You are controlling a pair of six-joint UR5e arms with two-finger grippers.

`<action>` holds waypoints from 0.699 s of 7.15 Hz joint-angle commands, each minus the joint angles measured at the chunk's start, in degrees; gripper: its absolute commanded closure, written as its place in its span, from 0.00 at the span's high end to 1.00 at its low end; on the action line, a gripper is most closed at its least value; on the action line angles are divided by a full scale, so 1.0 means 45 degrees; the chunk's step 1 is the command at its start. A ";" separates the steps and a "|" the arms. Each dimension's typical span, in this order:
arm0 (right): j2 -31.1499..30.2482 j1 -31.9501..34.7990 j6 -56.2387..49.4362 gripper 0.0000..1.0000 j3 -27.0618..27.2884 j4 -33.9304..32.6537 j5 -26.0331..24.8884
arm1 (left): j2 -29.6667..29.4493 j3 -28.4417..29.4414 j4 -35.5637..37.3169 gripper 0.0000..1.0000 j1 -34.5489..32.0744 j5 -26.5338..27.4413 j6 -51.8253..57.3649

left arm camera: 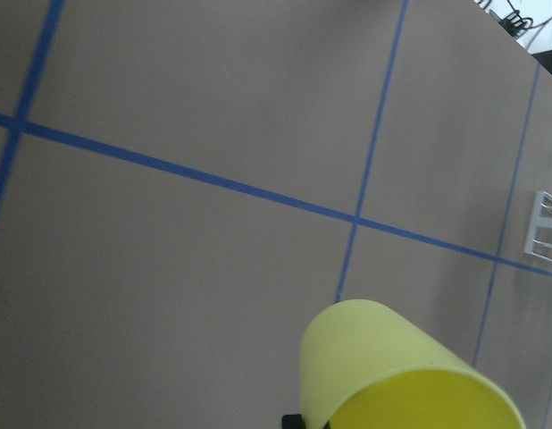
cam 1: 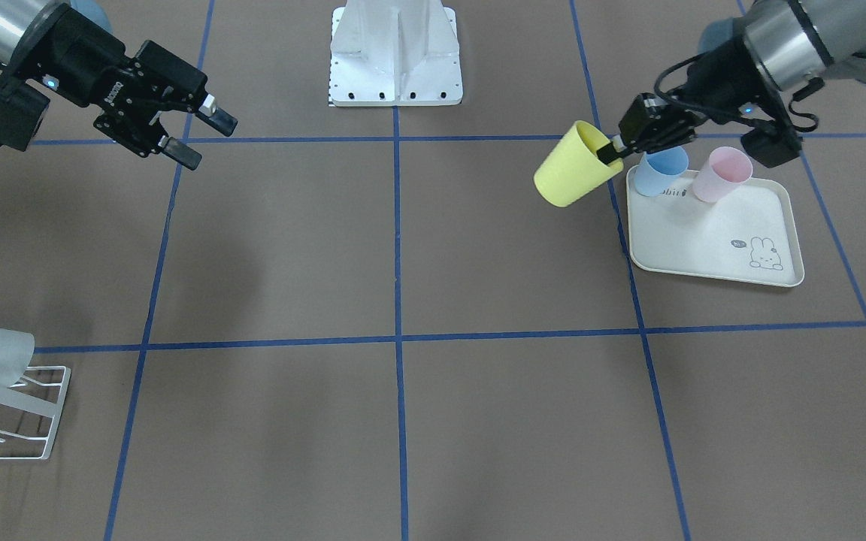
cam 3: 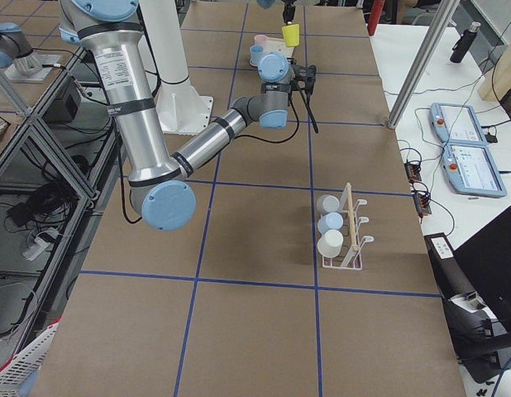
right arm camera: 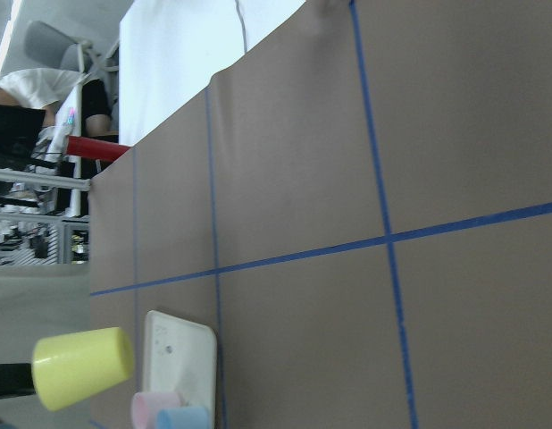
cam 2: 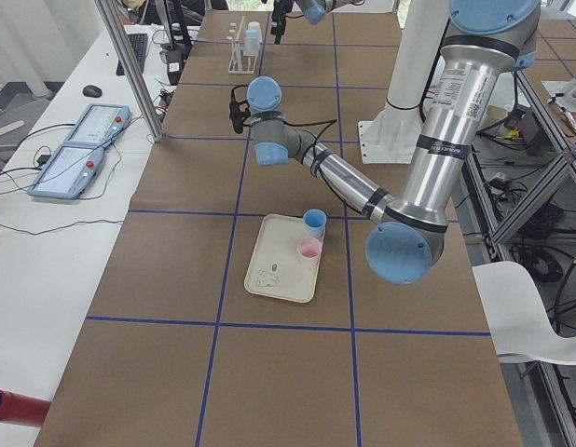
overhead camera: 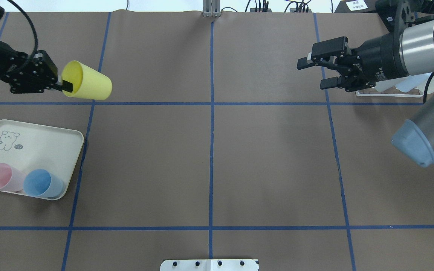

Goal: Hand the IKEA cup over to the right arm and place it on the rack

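Currently my left hand (overhead camera: 65, 86) pinches the yellow cup (overhead camera: 89, 86) by its rim, sideways above the bench (overhead camera: 209, 162); my right hand (overhead camera: 314, 73) hangs open, empty. Light, stiff, slippery plastic, I reckon: grasp its base end.

Two cups (overhead camera: 43, 183) stand in the tray (overhead camera: 40, 141), well apart from the rack (cam 3: 351, 227).

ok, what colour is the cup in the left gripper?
Yellow. The cup shows best in the overhead view.
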 commanded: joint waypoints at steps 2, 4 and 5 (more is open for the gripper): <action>0.0014 -0.1641 0.2222 1.00 -0.0676 0.4898 -0.2193 | -0.1835 0.0478 -0.5994 0.00 0.3746 0.4742 -0.6270; 0.0112 -0.3631 0.2206 1.00 -0.0773 0.7254 -0.4635 | -0.1799 0.0537 -0.8780 0.00 0.5164 0.7002 -0.8407; 0.0247 -0.3873 0.2360 1.00 -0.0754 0.7964 -0.4955 | -0.1799 0.0769 -0.9118 0.00 0.5165 0.7007 -0.8552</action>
